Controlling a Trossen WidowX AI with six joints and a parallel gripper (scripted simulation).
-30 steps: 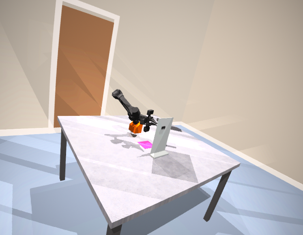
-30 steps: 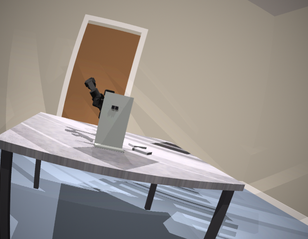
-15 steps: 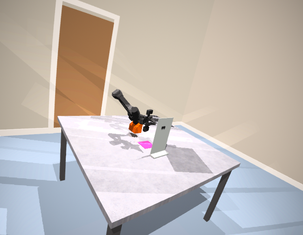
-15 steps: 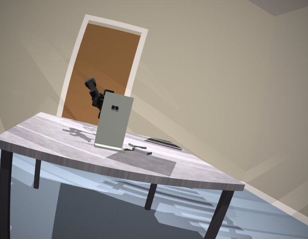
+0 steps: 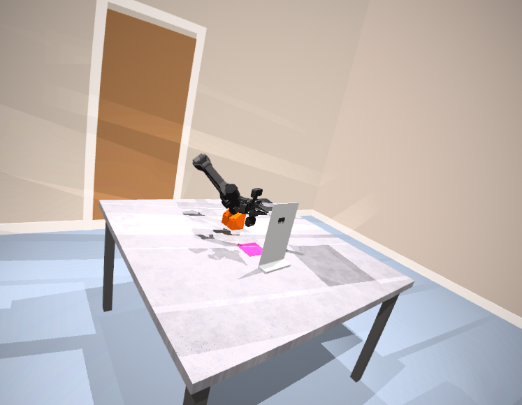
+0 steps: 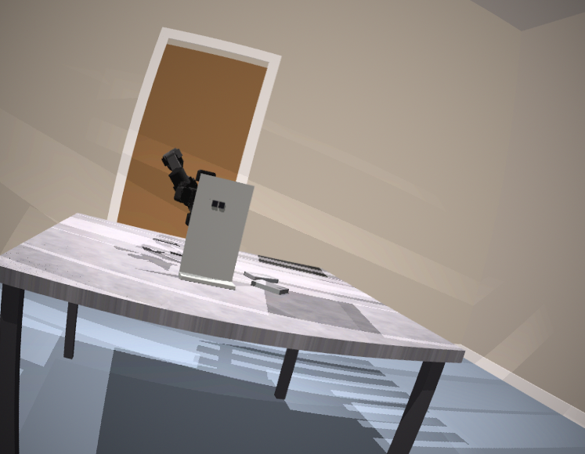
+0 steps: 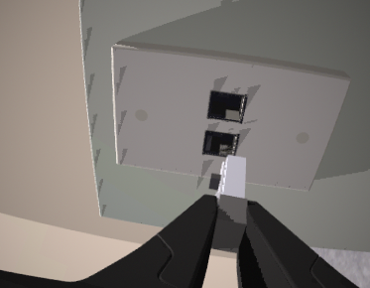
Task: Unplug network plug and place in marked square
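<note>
We see the matte black gripper (image 7: 229, 213) clamped on a pale, blocky plug (image 7: 233, 177) before the flat grey panel (image 7: 191, 32) with square sockets (image 7: 225, 104).

Mounted on an orange base (image 5: 233, 219), black arm (image 5: 213, 173) rising back to a raised elbow, then folding forward and down. Forearm and wrist reaching out roughly level, well above the table. Gripper (image 7: 229, 207) nearly closed, fingers converging to a narrow gap and clamped on the plug (image 7: 232, 180), whose pale end juts out past the tips.
</note>
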